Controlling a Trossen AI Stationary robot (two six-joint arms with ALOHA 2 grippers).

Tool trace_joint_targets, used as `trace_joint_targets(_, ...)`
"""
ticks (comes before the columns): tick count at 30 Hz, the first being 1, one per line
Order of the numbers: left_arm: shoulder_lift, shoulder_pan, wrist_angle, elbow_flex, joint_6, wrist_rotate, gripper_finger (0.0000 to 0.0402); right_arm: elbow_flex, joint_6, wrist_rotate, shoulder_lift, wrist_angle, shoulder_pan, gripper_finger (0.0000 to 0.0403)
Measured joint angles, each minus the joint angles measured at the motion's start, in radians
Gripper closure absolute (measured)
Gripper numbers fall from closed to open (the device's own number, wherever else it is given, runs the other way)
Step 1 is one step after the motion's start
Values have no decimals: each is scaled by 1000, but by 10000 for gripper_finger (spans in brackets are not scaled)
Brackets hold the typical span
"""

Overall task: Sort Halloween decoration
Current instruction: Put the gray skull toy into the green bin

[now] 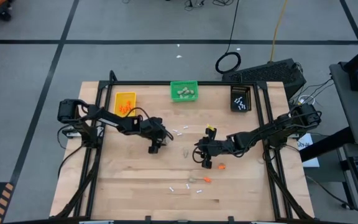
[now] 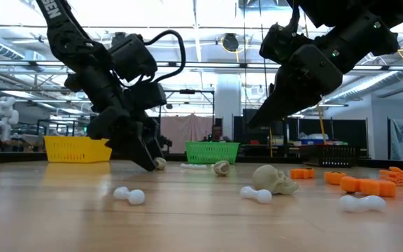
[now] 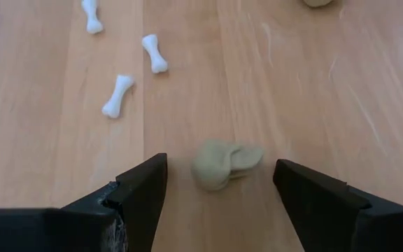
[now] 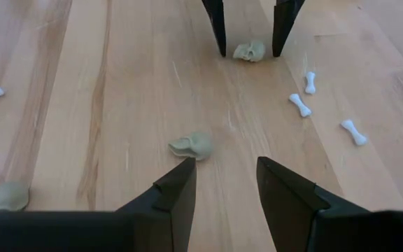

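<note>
Straddling a beige skull [image 3: 219,164], the left gripper [image 3: 219,192] stands wide and empty, ready to close; right gripper [image 4: 226,183] hovers half-open, empty, nearby.

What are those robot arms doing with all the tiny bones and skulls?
They are sorting Halloween bits into bins. The left claw is open, down at the table around a beige skull, not squeezing it yet. The right claw hovers part-open near another skull, holding nothing. White bones and orange bits lie scattered on the table.

Lump [image 3: 224,164] between left hand [image 3: 219,183] fingers
</note>
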Motion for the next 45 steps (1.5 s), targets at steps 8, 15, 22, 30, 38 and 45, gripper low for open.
trace_joint_targets(8,1,-15,-5,0,-50,-1,124,0,0,0,0,0,0,266)
trace_joint_targets(15,-3,-21,-13,-1,-70,2,124,0,0,-3,0,0,0,266)
trace_joint_targets(22,-16,-52,-30,-2,-78,6,124,0,0,-3,0,-2,0,266)
trace_joint_targets(30,-21,-87,-31,-3,-83,-32,124,0,0,-3,0,-1,0,266)
trace_joint_targets(38,-20,-122,8,-4,-130,-50,124,0,0,-2,0,-1,0,266)
trace_joint_targets(45,-20,-144,55,-5,-86,-61,124,0,0,-1,0,-1,0,266)
